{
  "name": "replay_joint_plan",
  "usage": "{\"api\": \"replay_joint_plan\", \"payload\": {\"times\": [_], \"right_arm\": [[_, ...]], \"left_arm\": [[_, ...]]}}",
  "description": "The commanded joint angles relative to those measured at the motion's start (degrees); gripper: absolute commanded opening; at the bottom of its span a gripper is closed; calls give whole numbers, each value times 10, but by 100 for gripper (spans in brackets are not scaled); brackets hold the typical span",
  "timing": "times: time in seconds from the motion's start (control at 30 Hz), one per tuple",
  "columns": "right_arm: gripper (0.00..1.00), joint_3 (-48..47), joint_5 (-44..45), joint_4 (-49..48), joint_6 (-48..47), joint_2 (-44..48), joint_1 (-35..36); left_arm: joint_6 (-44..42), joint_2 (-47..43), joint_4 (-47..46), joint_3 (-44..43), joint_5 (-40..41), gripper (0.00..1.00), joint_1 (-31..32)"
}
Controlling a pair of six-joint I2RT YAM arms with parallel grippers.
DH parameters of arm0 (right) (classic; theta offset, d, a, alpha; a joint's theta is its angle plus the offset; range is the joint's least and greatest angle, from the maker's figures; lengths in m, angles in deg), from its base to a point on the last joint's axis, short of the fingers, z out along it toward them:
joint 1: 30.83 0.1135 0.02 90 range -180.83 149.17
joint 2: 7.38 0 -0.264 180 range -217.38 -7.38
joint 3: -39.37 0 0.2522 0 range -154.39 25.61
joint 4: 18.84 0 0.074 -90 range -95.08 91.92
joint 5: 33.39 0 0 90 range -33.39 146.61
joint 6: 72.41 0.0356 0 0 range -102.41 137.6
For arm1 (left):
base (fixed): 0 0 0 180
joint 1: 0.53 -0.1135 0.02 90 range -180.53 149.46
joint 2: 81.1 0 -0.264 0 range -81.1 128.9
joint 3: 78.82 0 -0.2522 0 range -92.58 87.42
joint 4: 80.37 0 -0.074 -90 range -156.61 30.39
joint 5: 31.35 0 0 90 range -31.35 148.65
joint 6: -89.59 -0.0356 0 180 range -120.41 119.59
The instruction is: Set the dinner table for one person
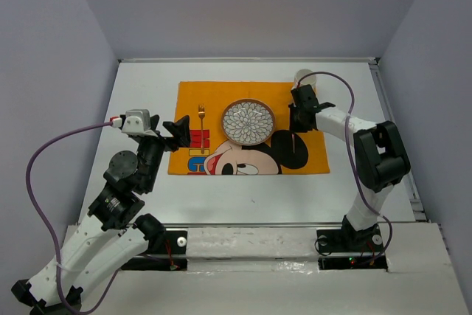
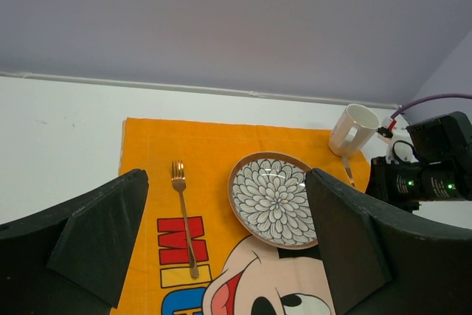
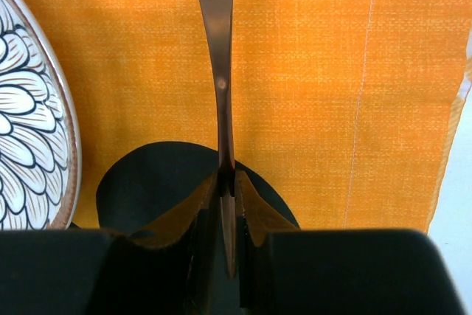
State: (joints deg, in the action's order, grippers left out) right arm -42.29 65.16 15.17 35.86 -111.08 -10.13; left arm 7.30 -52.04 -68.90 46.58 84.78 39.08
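Observation:
The white dinner table [image 1: 140, 101] carries an orange cartoon-mouse placemat [image 1: 210, 97]. On the placemat lie a flower-patterned plate [image 1: 248, 122] and, to its left, a copper fork [image 1: 200, 119]. My right gripper [image 1: 299, 119] is just right of the plate and shut on a thin copper utensil [image 3: 219, 49]. The utensil sticks out past the fingertips, low over the placemat [image 3: 310, 71]. I cannot tell whether it is a knife or a spoon. My left gripper [image 1: 179, 134] is open and empty at the placemat's left edge, with the fork [image 2: 184, 219] and the plate [image 2: 274, 198] ahead of it.
A white mug [image 1: 304, 77] stands at the placemat's far right corner, just behind my right gripper. It also shows in the left wrist view [image 2: 352, 129]. Grey walls close in the table on three sides, and a metal rail runs along its edges.

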Motion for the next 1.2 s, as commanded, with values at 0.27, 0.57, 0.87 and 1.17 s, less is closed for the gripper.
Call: {"api": "replay_joint_plan", "payload": {"times": [0.27,0.57,0.87,1.17], "right_arm": [[34,-23,16,-16,-9,1,4],[60,14,-16,-8,-5,170,4],[100,81,-14,-73,5,506,4],[100,103,16,-107,-33,710,4]], "left_arm": [[-7,0,-27,1,5,99,-9],[-7,3,-27,1,15,99,-13],[-15,21,-14,-34,-6,99,-14],[-10,42,-10,-112,-21,99,-14]]}}
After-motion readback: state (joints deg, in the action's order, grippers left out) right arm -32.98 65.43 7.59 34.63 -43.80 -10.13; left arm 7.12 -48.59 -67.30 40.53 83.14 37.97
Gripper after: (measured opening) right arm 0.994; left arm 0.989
